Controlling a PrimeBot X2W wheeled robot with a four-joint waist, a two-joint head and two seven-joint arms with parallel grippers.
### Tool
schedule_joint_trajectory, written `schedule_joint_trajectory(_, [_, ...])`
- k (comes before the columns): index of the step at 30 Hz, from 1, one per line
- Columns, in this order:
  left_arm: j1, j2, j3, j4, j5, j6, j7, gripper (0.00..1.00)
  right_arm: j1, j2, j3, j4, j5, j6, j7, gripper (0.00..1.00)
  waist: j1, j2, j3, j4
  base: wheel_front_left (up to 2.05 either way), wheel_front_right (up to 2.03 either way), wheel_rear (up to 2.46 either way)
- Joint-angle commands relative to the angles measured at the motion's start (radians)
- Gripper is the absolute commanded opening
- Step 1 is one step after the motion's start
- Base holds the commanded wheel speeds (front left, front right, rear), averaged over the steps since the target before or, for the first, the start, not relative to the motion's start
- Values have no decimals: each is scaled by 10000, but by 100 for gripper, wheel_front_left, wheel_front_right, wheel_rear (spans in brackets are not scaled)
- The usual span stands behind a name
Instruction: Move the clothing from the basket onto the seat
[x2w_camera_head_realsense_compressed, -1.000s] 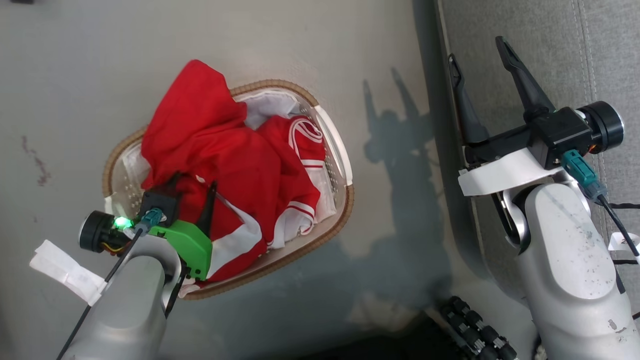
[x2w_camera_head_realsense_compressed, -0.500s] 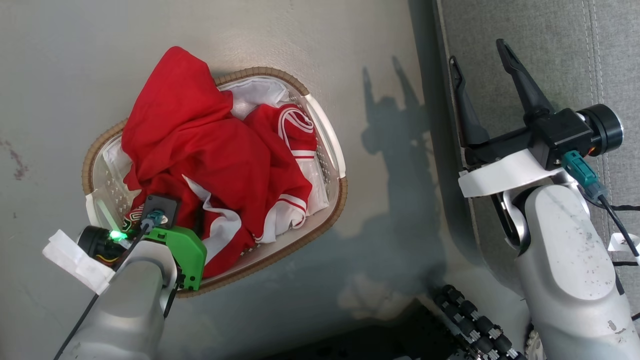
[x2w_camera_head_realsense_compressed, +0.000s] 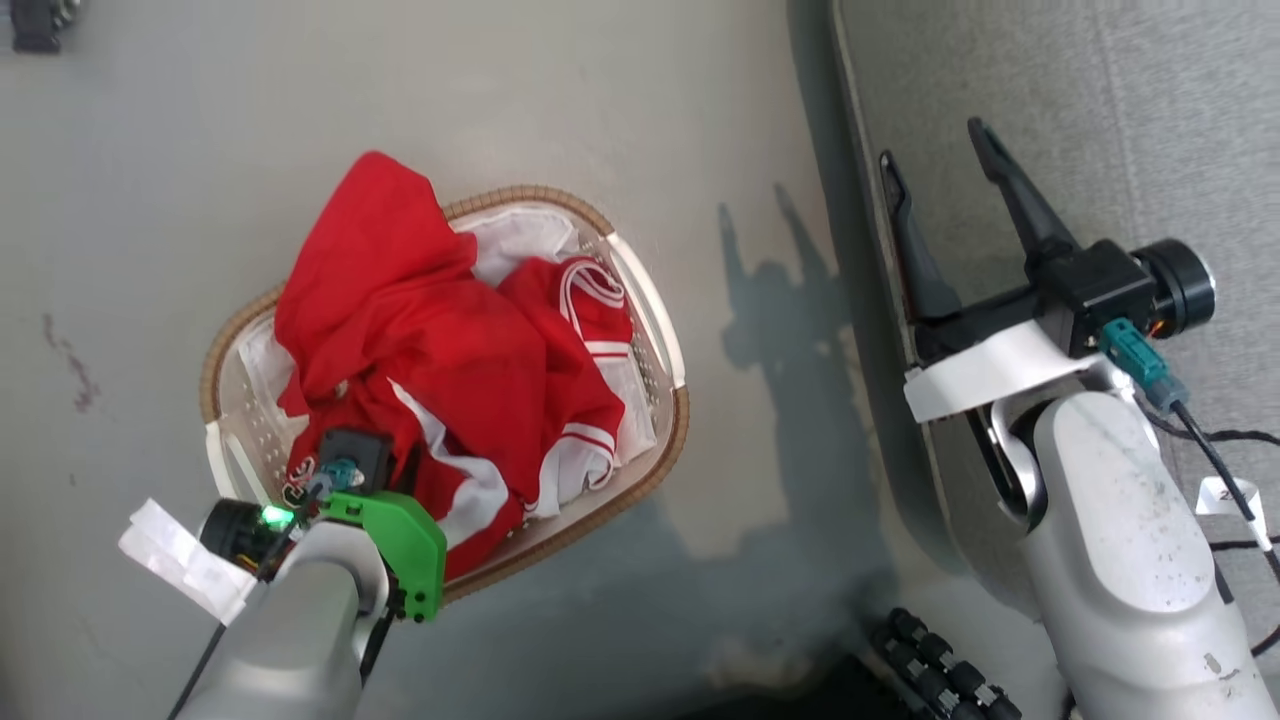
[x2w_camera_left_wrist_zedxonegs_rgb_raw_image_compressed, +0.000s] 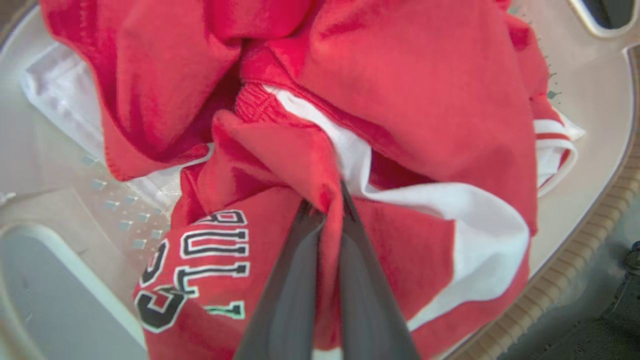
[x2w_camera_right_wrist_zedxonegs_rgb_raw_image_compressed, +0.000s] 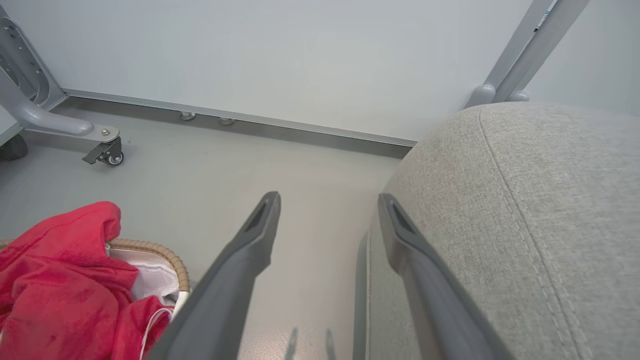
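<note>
Clothing (x2w_camera_head_realsense_compressed: 430, 340) lies heaped in the basket (x2w_camera_head_realsense_compressed: 655, 310) over its white liner (x2w_camera_head_realsense_compressed: 510, 235).

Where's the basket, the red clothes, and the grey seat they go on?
the basket (x2w_camera_head_realsense_compressed: 683, 420): head view, on the brown woven rim at its right side.
the clothing (x2w_camera_head_realsense_compressed: 430, 330): head view, on the red fabric heaped in the middle.
the seat (x2w_camera_head_realsense_compressed: 1100, 120): head view, on its bare grey top.
</note>
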Motion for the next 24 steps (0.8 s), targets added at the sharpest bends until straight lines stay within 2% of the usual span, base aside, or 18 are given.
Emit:
schedule_joint_trajectory(1, [234, -26, -26, -77, -118, -18, -86, 0, 248, -36, -28, 88, 22, -10, -24, 100, -1, 0, -896, 71, 0, 0, 0])
schedule_joint_trajectory(9, [1387, -159, 829, -1249, -481, 52, -76, 0, 1012, -39, -182, 522, -73, -10, -24, 100, -1, 0, -2816, 385, 0, 0, 0])
schedule_joint_trajectory(24, [3682, -638, 2647, -4138, 663, 203, -80, 0, 2788, -38, -435, 1164, -256, -10, -24, 100, -1, 0, -5658, 1216, 0, 0, 0])
